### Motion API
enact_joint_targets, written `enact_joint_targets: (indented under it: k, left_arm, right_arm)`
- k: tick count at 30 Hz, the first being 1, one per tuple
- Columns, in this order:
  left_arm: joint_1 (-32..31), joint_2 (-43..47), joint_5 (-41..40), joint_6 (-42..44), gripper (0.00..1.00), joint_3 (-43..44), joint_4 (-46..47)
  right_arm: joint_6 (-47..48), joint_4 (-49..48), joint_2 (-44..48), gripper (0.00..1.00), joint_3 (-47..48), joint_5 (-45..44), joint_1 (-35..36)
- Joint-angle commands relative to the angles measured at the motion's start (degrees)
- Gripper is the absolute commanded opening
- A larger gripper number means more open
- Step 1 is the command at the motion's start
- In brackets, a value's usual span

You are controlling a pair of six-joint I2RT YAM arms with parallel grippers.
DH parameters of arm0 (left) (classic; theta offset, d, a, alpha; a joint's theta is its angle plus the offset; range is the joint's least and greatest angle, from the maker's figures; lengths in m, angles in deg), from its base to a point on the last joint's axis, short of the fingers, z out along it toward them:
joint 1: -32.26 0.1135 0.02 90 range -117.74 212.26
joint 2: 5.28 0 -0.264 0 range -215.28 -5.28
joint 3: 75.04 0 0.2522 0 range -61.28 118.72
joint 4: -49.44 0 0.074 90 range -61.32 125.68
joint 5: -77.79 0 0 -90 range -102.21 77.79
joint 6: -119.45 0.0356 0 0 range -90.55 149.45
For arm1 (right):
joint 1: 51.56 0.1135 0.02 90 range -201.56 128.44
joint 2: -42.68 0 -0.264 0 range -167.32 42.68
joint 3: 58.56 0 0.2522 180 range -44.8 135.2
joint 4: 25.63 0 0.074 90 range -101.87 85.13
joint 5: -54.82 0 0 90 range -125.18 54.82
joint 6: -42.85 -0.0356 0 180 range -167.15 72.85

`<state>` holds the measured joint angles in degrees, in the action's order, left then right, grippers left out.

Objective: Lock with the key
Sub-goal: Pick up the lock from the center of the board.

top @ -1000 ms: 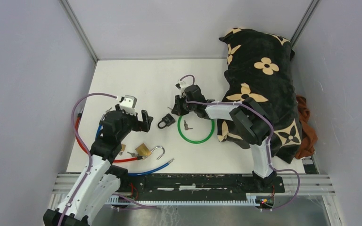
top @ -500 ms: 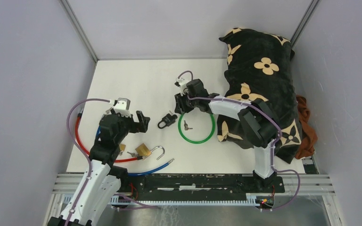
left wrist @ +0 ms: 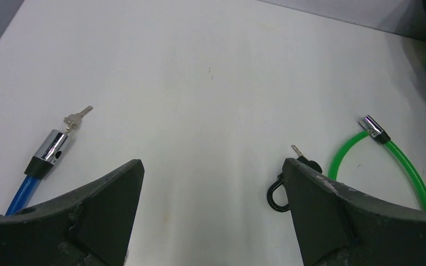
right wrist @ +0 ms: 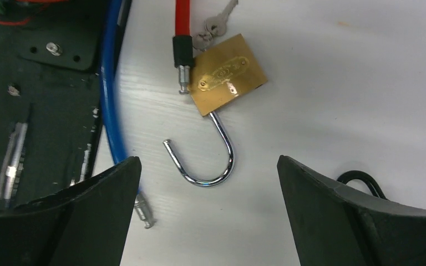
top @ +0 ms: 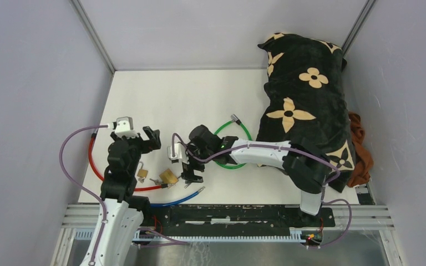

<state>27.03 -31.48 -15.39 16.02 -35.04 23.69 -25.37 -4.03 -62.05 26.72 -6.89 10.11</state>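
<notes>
Currently right gripper [right wrist: 204, 166] wide open over brass padlock [right wrist: 227, 75], left gripper [left wrist: 212, 166] open and empty; risk: closing could snag red cable [right wrist: 182, 22] end or skid the lock away

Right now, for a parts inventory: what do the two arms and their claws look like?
The left arm and right arm have white links, black joints and looping purple cables. The left claw and right claw have dark grey, wedge-shaped fingers.
</notes>
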Motion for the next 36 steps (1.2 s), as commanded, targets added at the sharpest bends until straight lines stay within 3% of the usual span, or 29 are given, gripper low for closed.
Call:
enact_joint_targets:
  k: [1,6,10,16,24,27,31,34,36]
  left_arm:
    - [1.0,1.8,-5.4,-3.4,1.00,3.4,-1.5]
    - [1.4,2.5,-7.5,-3.4,1.00,4.6,-4.0]
    - [1.6,2.3,-7.3,-2.9,1.00,5.9,-3.0]
    - [1.6,2.3,-3.0,-1.8,1.00,9.6,-4.7]
    - [1.7,2.1,-2.2,-1.0,1.00,10.3,-4.6]
    - [1.8,2.1,-1.7,-0.7,0.99,10.4,-4.5]
    - [1.8,2.0,-1.7,0.3,0.98,10.7,-4.7]
    - [1.9,2.0,-1.9,2.2,0.98,11.1,-4.6]
    - [1.8,1.9,-1.0,3.5,0.98,11.4,-4.4]
  right_arm:
    - [9.2,1.1,-7.6,0.98,6.1,3.8,-0.8]
    - [11.5,2.6,-13.0,0.98,10.3,1.9,1.3]
    - [16.5,0.2,-15.4,0.98,12.2,5.3,1.9]
    - [21.5,11.3,-25.4,0.98,26.0,9.3,2.0]
    - [24.4,20.0,-30.8,0.96,31.6,10.7,2.1]
    - [21.8,17.5,-30.7,0.85,30.6,7.9,2.2]
    - [20.7,15.8,-29.4,0.56,28.4,7.0,2.3]
    - [20.0,13.3,-26.0,0.47,24.1,7.4,2.2]
    - [17.9,12.6,-24.2,0.30,22.9,8.0,1.9]
